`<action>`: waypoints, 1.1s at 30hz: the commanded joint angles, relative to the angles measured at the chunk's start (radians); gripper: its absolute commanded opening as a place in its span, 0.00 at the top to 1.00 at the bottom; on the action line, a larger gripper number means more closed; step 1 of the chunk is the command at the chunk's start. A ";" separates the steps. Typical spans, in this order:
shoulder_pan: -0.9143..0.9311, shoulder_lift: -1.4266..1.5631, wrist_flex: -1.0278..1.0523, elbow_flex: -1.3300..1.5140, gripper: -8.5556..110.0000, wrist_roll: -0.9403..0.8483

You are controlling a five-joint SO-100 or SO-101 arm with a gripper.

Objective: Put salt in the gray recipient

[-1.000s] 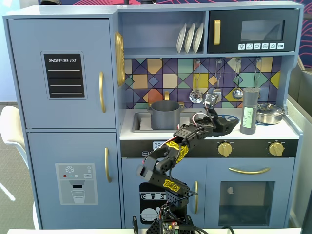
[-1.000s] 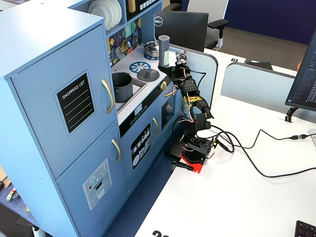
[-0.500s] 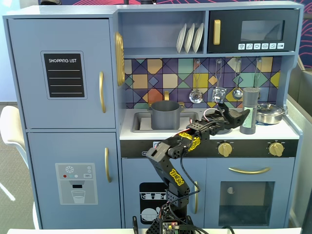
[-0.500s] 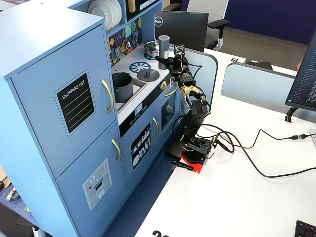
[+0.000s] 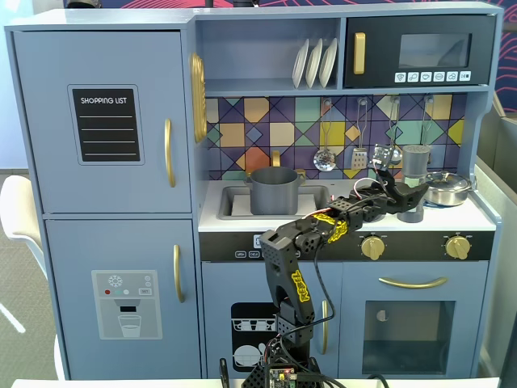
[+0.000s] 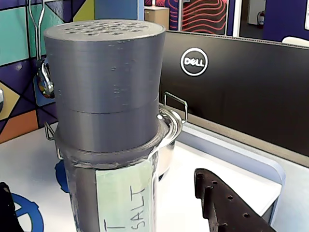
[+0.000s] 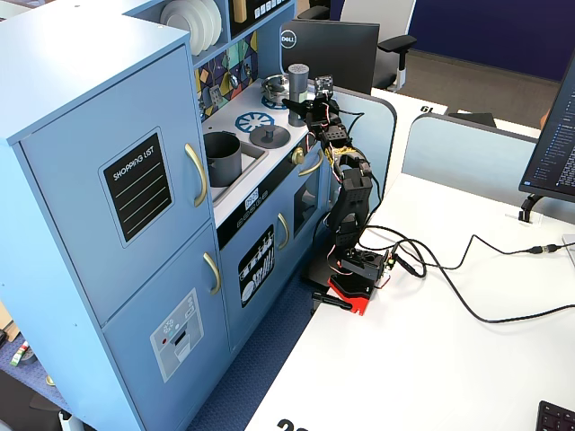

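Note:
The salt [image 6: 106, 92] is a tall gray shaker with a pale green label reading SALT. It stands upright on the white stove top at the right end of the toy kitchen and fills the wrist view. It also shows in both fixed views [image 5: 414, 159] [image 7: 298, 83]. My gripper [image 6: 104, 181] is open, with one finger [image 6: 227, 208] right of the shaker and the other at the lower left, neither clearly touching it. In both fixed views the gripper [image 5: 401, 192] [image 7: 310, 106] is at the shaker's middle height. The gray recipient [image 5: 275, 190] [image 7: 221, 153] sits in the sink, to the left.
A shiny steel pan [image 5: 447, 187] [image 6: 171, 126] stands right behind the shaker. A flat gray knobbed lid [image 7: 268, 135] lies on the stove between sink and shaker. Utensils [image 5: 325, 158] hang on the tiled back wall. A Dell monitor [image 6: 193, 62] stands beyond the kitchen's side.

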 commanded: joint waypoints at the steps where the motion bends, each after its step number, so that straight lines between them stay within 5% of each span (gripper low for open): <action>1: -0.015 -0.043 -0.035 -0.123 0.48 0.005; 26: -0.052 -0.379 -0.023 -0.486 0.56 -0.034; 33: -0.081 -0.388 -0.028 -0.500 0.91 -0.083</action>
